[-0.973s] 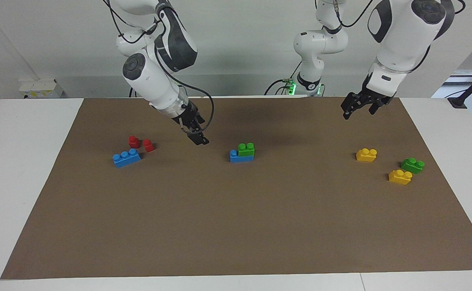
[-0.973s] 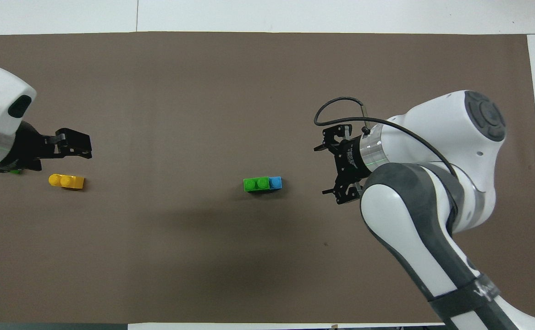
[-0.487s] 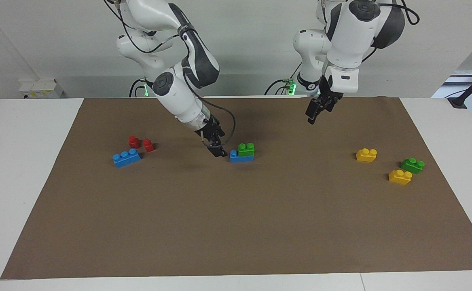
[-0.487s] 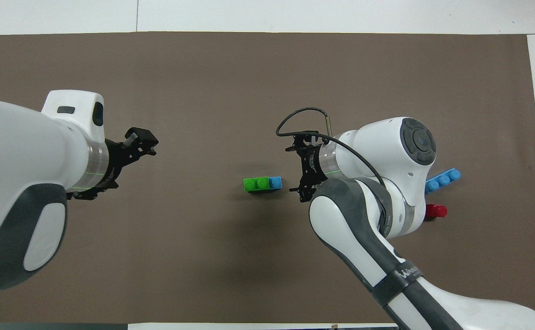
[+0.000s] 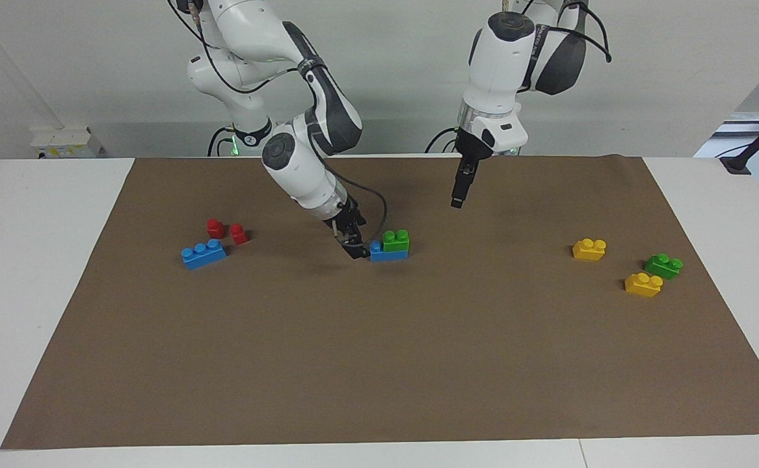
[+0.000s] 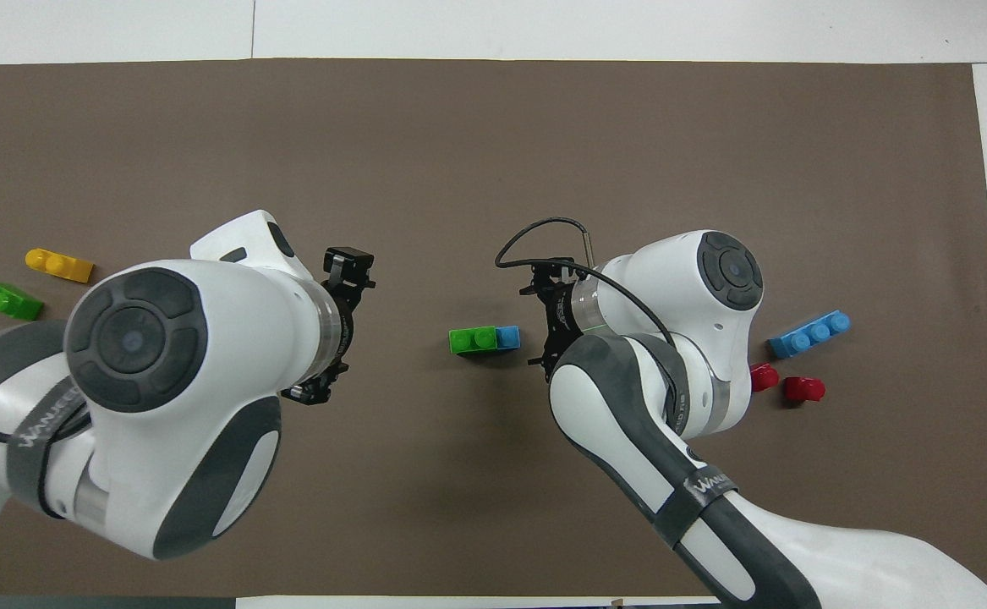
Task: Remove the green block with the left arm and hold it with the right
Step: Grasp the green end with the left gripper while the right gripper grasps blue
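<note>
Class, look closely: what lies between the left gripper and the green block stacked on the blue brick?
Nothing: in the facing view, only bare brown mat separates the raised left gripper from the green block.

Glossy plastic on matt paper

The green block (image 5: 396, 240) and blue brick (image 5: 387, 253) under it look like smooth, shiny plastic; the brown mat (image 5: 379, 364) is matt and paper-like; both arms' white shells (image 6: 163, 355) are glossy, with duller dark grey bands.

Robotics lab, two white arms (image 5: 301, 162), brown-matted table (image 5: 379, 364), bare wall
</note>
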### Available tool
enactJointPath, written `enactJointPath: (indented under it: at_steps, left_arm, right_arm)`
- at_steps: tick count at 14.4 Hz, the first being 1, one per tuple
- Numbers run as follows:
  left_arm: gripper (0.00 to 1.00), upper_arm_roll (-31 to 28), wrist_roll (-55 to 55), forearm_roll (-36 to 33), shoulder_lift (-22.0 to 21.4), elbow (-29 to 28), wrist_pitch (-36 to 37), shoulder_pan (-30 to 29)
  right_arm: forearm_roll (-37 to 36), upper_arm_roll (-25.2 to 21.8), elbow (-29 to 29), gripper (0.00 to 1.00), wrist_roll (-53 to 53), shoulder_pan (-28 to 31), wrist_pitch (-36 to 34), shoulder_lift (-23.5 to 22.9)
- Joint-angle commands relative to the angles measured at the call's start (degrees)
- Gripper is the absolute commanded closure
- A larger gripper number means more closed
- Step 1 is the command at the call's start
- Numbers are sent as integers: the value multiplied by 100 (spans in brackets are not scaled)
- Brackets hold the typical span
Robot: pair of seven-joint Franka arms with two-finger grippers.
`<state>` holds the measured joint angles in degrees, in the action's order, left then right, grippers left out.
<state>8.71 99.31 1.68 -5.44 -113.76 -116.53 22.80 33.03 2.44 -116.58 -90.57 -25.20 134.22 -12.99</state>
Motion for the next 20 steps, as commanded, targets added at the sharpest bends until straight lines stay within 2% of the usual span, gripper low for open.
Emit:
enactJointPath:
  at_steps: [1, 7, 10, 16, 18, 20]
  left_arm:
    - [0, -98, 947, 51, 358, -33, -309, 329]
    - [0, -89, 2547, 42, 929, 2, -758, 629]
    - [0, -98, 3251, 42, 1158, -15, -916, 865]
    - [0, -98, 3885, 42, 1220, -76, -1118, 1060]
    - [0, -107, 4008, 42, 1299, -76, -1223, 1103]
    - [0, -107, 4070, 16, 1404, -76, -1285, 1139]
  right_arm:
    - [440, -7, -110, 0, 197, -29, 376, -133]
    - [731, -7, -145, 0, 189, -415, 1044, -388]
    - [731, -7, -163, 0, 215, -433, 1107, -476]
    - [740, -7, -321, 0, 601, -460, 1282, -493]
    - [758, -7, -321, 5, 672, -460, 1282, -529]
    - [863, -7, -330, 20, 689, -460, 1282, -529]
